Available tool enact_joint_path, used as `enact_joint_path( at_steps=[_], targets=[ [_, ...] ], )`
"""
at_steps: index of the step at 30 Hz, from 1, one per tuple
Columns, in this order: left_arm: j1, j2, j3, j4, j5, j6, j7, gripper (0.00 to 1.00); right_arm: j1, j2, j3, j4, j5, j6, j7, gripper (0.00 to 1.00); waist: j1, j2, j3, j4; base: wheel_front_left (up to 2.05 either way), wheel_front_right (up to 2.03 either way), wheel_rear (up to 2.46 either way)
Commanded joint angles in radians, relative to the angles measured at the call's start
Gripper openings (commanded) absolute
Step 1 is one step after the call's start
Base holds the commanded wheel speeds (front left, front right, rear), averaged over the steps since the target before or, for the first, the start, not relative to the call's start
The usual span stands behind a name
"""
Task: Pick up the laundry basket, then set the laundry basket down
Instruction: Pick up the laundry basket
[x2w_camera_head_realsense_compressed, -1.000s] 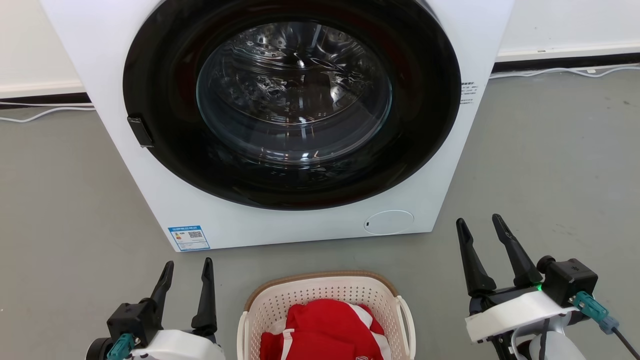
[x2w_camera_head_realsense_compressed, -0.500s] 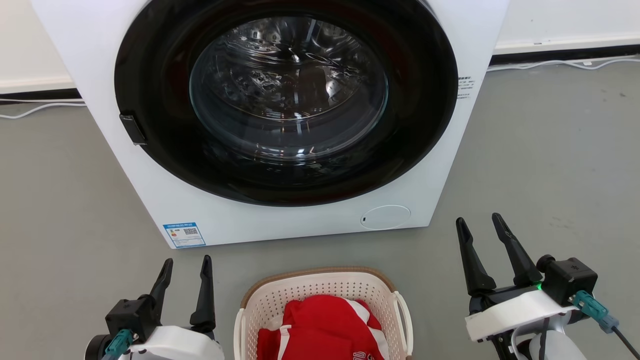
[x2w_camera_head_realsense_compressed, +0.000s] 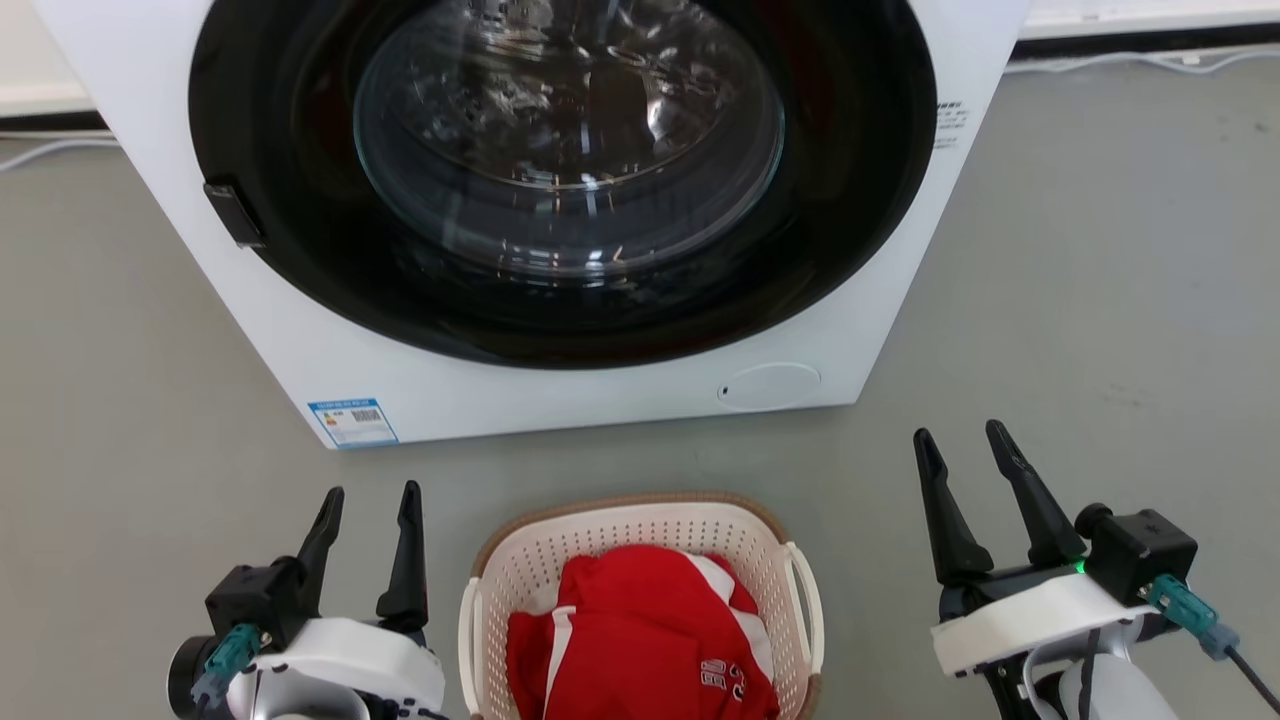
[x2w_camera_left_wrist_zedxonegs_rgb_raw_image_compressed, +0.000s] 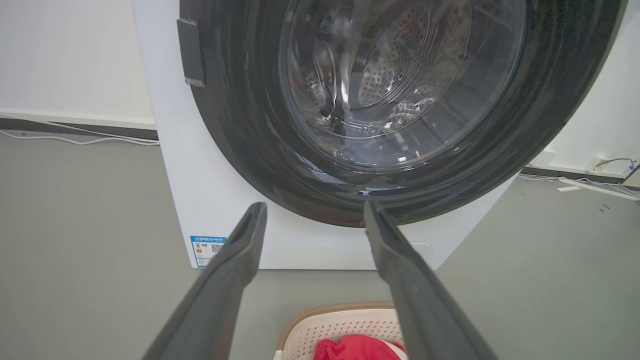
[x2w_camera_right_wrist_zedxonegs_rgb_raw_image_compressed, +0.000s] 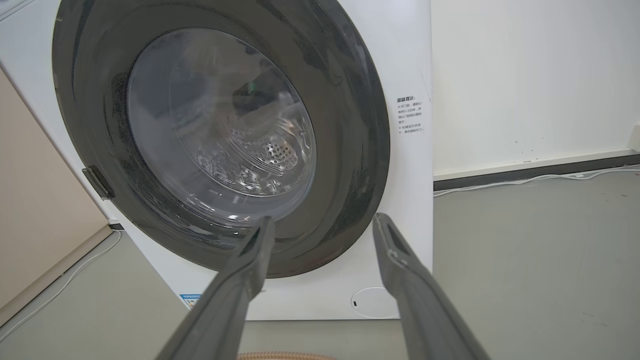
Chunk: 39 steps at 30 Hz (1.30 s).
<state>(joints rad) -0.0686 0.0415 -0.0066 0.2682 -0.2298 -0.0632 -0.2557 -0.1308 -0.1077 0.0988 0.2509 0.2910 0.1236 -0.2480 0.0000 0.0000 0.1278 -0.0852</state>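
Observation:
The laundry basket (x2w_camera_head_realsense_compressed: 520, 565), cream perforated plastic with a brown rim and white loop handles, sits on the grey floor at the bottom centre of the head view, with red and white clothing (x2w_camera_head_realsense_compressed: 640, 640) inside. My left gripper (x2w_camera_head_realsense_compressed: 370, 495) stands open just left of it, not touching. Further off on the basket's right, my right gripper (x2w_camera_head_realsense_compressed: 965, 440) is open too, with nothing between its fingers. The left wrist view shows the basket's (x2w_camera_left_wrist_zedxonegs_rgb_raw_image_compressed: 340, 325) far rim between the open left gripper's (x2w_camera_left_wrist_zedxonegs_rgb_raw_image_compressed: 315, 210) fingers. A sliver of the rim (x2w_camera_right_wrist_zedxonegs_rgb_raw_image_compressed: 285, 356) shows in the right wrist view below my right gripper (x2w_camera_right_wrist_zedxonegs_rgb_raw_image_compressed: 325, 222).
A white front-loading washing machine (x2w_camera_head_realsense_compressed: 560, 400) with a shut dark round door (x2w_camera_head_realsense_compressed: 560, 170) stands directly behind the basket. Grey floor spreads to both sides. White cables (x2w_camera_head_realsense_compressed: 1150, 62) run along the wall's base behind.
The head view has tilted down and closer: the washer and basket sit higher in the picture and more of the basket shows. Both grippers keep their open pose.

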Motion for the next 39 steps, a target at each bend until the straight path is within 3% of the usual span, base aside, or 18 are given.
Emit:
enact_joint_path(
  at_steps=[1,18,28,39],
  targets=[
    [-0.052,0.009,0.031,-0.016,0.001,-0.008,-0.006,1.0,-0.049,0.001,0.019,-0.015,0.003,0.007,-0.014,1.0,0.0,0.0,0.02,0.001,0.0,0.0,0.0],
    [-0.212,0.009,0.026,0.127,0.0,-0.032,-0.006,1.0,-0.158,0.005,0.01,0.039,0.025,0.007,-0.014,1.0,0.0,0.0,0.243,0.017,0.0,0.0,0.0],
    [-0.296,0.009,0.037,0.246,-0.005,-0.045,-0.006,1.0,-0.195,0.004,0.014,0.131,0.045,0.007,-0.014,1.0,0.0,0.0,0.331,0.023,0.0,0.0,0.0],
    [-0.428,0.009,-0.017,0.429,-0.021,-0.058,-0.006,1.0,-0.27,-0.002,0.043,0.273,0.107,0.007,-0.014,1.0,0.0,0.0,0.473,0.054,0.0,0.0,0.0]
  ],
)
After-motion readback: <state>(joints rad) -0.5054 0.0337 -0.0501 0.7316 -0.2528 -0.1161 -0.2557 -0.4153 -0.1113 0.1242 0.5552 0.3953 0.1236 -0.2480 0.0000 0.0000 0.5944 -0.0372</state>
